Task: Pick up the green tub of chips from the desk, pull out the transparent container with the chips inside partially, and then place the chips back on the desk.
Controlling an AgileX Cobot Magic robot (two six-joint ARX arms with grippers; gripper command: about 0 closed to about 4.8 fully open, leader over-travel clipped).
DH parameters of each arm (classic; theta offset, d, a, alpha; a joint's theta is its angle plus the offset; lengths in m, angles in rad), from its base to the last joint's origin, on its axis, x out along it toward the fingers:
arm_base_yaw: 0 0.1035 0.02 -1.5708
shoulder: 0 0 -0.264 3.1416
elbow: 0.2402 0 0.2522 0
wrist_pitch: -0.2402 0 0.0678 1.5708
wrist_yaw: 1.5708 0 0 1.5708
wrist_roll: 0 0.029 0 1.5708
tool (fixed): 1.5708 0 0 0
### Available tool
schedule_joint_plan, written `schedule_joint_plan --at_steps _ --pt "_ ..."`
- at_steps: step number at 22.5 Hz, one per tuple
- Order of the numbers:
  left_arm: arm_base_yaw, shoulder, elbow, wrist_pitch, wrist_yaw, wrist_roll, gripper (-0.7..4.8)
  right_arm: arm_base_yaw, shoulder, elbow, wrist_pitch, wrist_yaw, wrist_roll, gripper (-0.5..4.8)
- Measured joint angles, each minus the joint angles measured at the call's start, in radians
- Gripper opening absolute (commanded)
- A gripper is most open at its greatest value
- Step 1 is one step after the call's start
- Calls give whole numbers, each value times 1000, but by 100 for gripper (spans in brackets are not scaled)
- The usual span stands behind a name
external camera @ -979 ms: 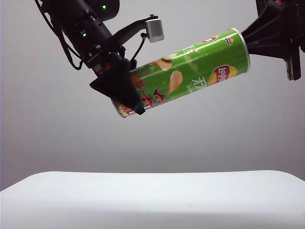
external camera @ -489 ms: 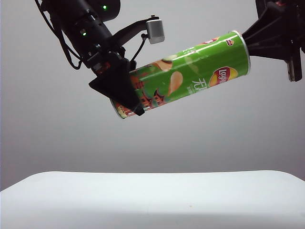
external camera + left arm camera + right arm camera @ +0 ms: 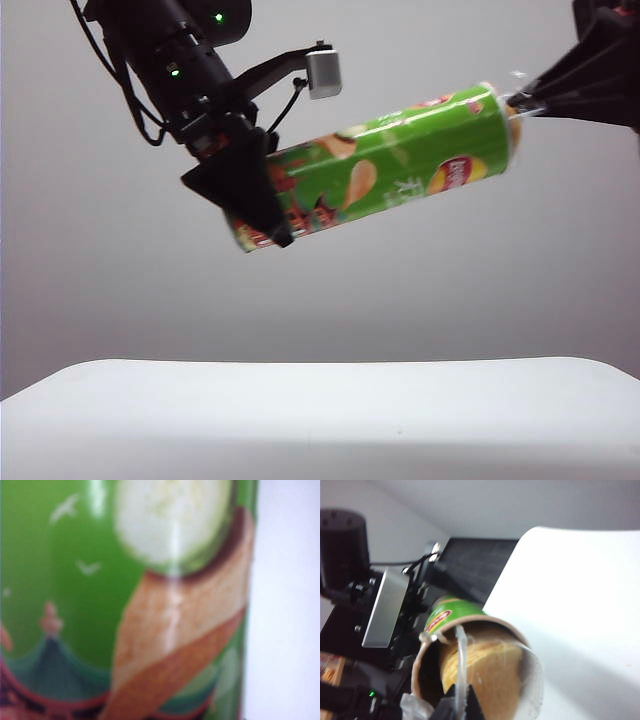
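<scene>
High above the white table (image 3: 320, 410), my left gripper (image 3: 250, 195) clamps the lower left end of the tilted green tub of chips (image 3: 385, 165). At its upper right mouth, my right gripper (image 3: 460, 707), pinched together, grips the transparent container (image 3: 527, 680) holding the chips (image 3: 485, 667).

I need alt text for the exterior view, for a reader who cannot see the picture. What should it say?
A green tub of chips is held tilted in the air above a white desk, its right end higher. The left gripper clamps the lower left end, while the right gripper has its fingers shut at the open upper right end.
</scene>
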Motion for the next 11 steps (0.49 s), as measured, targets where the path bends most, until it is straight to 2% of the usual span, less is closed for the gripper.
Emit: schedule_joint_plan --at_steps 11 --pt "8 0 -1 -22 -13 -3 232 -28 0 0 0 11 -5 -6"
